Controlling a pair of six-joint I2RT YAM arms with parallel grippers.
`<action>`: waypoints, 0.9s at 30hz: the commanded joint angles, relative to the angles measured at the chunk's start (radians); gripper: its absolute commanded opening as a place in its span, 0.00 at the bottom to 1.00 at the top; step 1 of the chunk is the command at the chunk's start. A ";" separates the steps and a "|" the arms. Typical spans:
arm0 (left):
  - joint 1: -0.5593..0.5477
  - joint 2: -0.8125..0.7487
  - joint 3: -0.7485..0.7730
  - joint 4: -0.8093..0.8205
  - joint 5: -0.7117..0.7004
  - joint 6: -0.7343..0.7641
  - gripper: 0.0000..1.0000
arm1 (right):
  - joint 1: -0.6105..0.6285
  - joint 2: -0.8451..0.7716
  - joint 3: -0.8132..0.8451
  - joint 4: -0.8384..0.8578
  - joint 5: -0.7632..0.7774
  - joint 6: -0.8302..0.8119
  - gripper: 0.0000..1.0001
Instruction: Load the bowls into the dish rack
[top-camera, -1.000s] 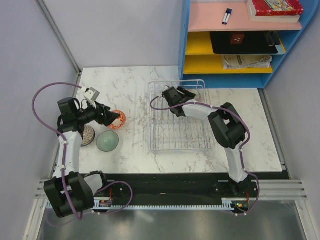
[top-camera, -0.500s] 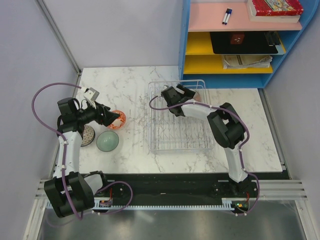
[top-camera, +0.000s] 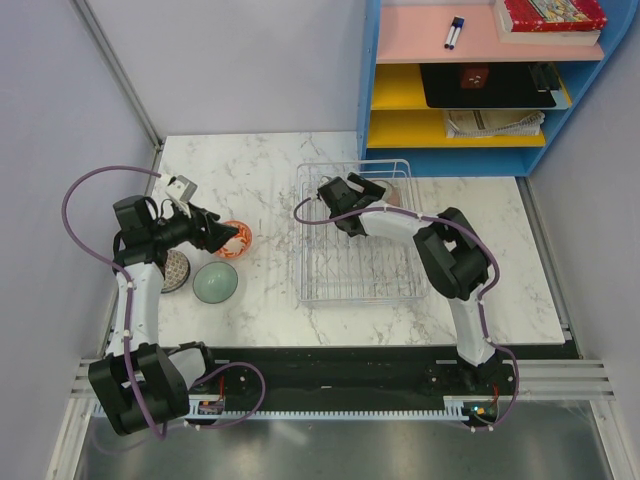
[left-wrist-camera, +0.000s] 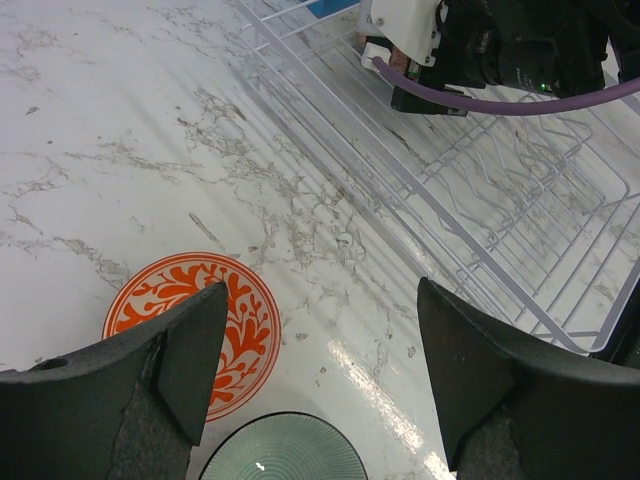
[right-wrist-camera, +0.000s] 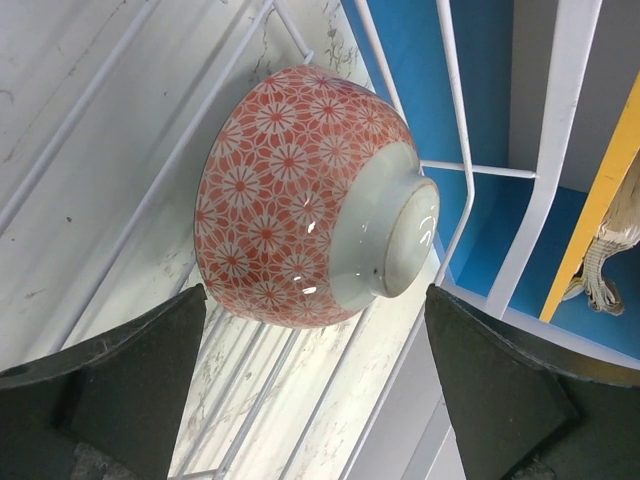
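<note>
Robot lab cell, grey partition walls (top-camera: 250, 60), marble tabletop (top-camera: 250, 170), colourful shelf (top-camera: 420, 35) (books (top-camera: 553, 15), pens (top-camera: 454, 32))

Rack (top-camera: 355, 275) near half bare, open from above. Right arm (top-camera: 395, 222) spans far half; red bowl (right-wrist-camera: 300, 200) fills far corner. Table (top-camera: 270, 190) strip between orange bowl (left-wrist-camera: 200, 300) and rack free.

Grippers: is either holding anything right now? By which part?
Nothing held. Left gripper open above the orange bowl; right gripper open, red flowered bowl sits ungripped in the dish rack.

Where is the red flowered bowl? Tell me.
Right wrist view: the red flowered bowl lies in the dish rack's far right corner, beside the blue shelf.
</note>
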 joint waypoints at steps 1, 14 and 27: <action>0.009 -0.011 -0.002 0.031 0.034 -0.003 0.82 | 0.006 -0.074 0.007 -0.006 -0.001 0.010 0.97; 0.011 -0.016 -0.004 0.031 0.039 -0.004 0.82 | 0.005 -0.084 -0.002 0.034 0.025 -0.008 0.97; 0.015 -0.022 -0.007 0.031 0.039 0.004 0.82 | -0.026 -0.032 0.005 0.180 0.146 -0.052 0.97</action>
